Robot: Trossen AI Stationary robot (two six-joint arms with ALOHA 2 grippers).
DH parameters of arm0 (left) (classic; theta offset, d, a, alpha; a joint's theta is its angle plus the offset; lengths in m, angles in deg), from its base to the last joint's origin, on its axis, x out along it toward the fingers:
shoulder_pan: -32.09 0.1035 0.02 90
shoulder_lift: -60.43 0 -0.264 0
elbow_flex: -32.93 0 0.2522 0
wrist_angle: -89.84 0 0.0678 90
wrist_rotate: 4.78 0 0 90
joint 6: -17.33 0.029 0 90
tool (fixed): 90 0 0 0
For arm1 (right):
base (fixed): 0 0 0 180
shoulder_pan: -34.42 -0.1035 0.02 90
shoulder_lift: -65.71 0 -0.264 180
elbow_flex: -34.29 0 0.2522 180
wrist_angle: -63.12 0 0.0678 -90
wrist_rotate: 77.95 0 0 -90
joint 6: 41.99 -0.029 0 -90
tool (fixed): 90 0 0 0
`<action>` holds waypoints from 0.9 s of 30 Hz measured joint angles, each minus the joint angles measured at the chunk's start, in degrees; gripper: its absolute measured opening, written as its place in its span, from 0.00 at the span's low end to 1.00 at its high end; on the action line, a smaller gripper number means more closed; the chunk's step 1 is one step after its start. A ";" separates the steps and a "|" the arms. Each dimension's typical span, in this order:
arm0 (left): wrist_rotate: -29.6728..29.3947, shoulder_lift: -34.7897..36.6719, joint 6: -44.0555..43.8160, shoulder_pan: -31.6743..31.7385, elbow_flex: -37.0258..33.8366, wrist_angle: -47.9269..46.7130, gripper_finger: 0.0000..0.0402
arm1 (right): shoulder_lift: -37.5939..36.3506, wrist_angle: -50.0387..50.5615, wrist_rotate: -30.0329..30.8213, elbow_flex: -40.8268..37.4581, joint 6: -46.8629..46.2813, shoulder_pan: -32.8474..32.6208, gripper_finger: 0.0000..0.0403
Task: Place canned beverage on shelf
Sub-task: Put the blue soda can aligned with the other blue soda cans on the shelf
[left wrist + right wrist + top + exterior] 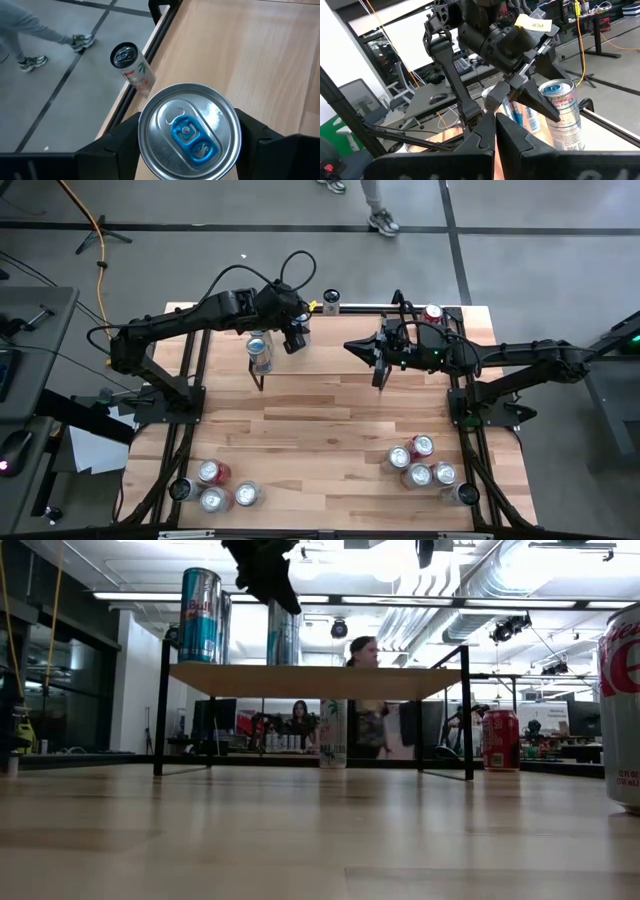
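Blue-and-silver aluminium beverage can (260, 354) stands upright on low wood-plank, black-rod-legged shelf (330, 350), near its end. Left end effector (187, 145) brackets it, fingers part-open. Risk: a finger snagging can on retreat, tipping it. Right end effector (379, 362) closed, empty, over shelf's other half.
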 joint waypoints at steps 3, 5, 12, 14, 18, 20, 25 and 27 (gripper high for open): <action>0.05 0.00 -2.26 0.00 0.00 -0.24 0.49 | 0.00 0.00 -0.02 0.00 0.00 0.00 0.00; 0.07 0.00 -3.51 0.00 0.00 -0.35 0.49 | 0.00 0.00 -0.02 0.00 0.00 0.00 0.00; 0.10 0.00 -4.44 0.00 -0.02 -1.48 0.49 | 0.00 0.02 -0.04 0.00 0.00 0.00 0.00; 0.11 0.00 -4.41 0.00 -0.01 -1.66 0.49 | 0.00 0.02 -0.04 0.00 0.00 0.00 0.00; 0.11 0.00 -4.41 0.00 -0.02 -1.71 0.49 | 0.00 0.02 -0.07 0.00 -0.01 0.00 0.00; 0.11 0.00 -4.49 0.00 -0.02 -1.71 0.51 | 0.00 0.02 -0.10 0.00 0.00 0.00 0.00; 0.21 0.03 -5.33 0.00 -0.02 -1.48 0.59 | 0.00 0.02 -0.22 0.00 -0.02 0.00 0.00; 0.20 0.04 -5.35 0.00 -0.02 -1.47 0.64 | 0.00 0.02 -0.22 0.00 -0.02 0.00 0.00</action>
